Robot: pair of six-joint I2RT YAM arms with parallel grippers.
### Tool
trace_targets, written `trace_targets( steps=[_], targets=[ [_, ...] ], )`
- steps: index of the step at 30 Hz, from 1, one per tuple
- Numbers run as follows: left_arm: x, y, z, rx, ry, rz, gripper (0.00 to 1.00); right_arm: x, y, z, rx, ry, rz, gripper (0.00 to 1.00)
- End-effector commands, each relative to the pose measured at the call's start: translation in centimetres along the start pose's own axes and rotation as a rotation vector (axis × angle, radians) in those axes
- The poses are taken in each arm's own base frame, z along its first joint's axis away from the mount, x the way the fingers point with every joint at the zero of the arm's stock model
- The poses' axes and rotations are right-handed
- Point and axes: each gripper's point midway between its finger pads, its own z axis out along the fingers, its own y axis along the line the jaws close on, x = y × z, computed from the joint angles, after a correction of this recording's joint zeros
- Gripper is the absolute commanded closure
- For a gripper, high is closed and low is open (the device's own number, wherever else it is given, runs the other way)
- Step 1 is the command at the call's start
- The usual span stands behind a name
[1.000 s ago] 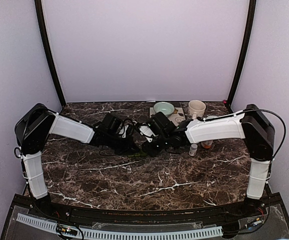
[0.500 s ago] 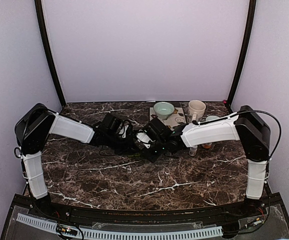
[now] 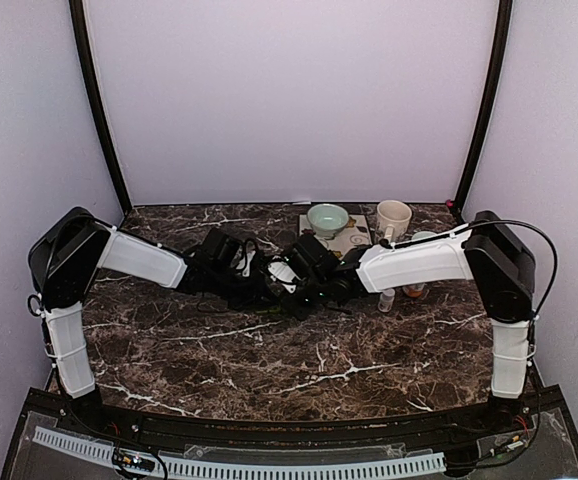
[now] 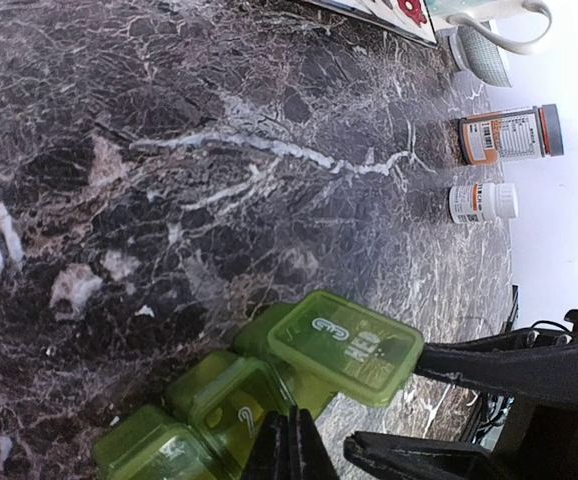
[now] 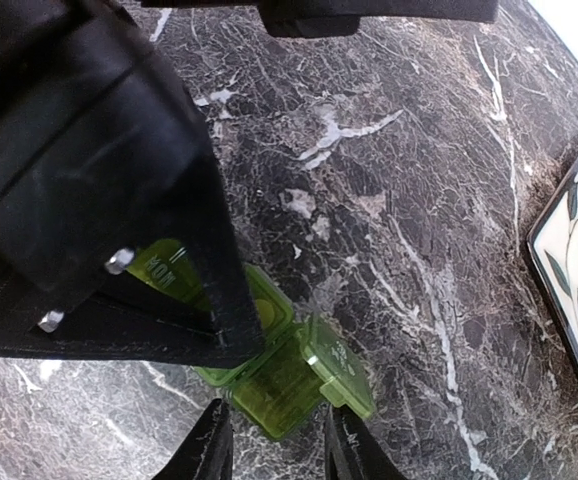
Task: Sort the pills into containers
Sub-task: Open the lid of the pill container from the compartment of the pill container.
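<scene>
You're early in the sort, by the look of it: the green pill box [image 4: 219,400] sits mid-surface with one lid [image 4: 347,346] raised and no pills visible inside. Left jaws are pressed together at its edge, right jaws stand apart astride its end, and the small bottle [image 4: 482,201] looks capped

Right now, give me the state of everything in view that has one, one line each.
pill box, lid marked WED raised open, neighbouring lids down
left pincer, shut, at the box's near edge
right pincer, open, straddling the box's end
orange-label bottle, capped
small white bottle, capped
mug, upright
bowl, upright
</scene>
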Motion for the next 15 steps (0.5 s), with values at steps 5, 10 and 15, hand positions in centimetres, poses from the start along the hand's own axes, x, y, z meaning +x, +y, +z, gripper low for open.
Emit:
trace_targets(
  steps=[5, 10, 15],
  targets=[
    [2.9, 3.1, -0.1, -0.094, 0.078, -0.057, 1.0, -1.9, -0.7, -0.1, 0.052, -0.063, -0.019, 0.67],
    [3.0, 3.2, -0.2, -0.096, 0.079, -0.059, 1.0, -2.2, -0.8, 0.2, 0.046, -0.071, -0.017, 0.67],
    [3.0, 3.3, -0.3, -0.1, 0.078, -0.06, 1.0, -2.4, -1.2, 0.4, 0.059, -0.073, -0.011, 0.66]
  ],
)
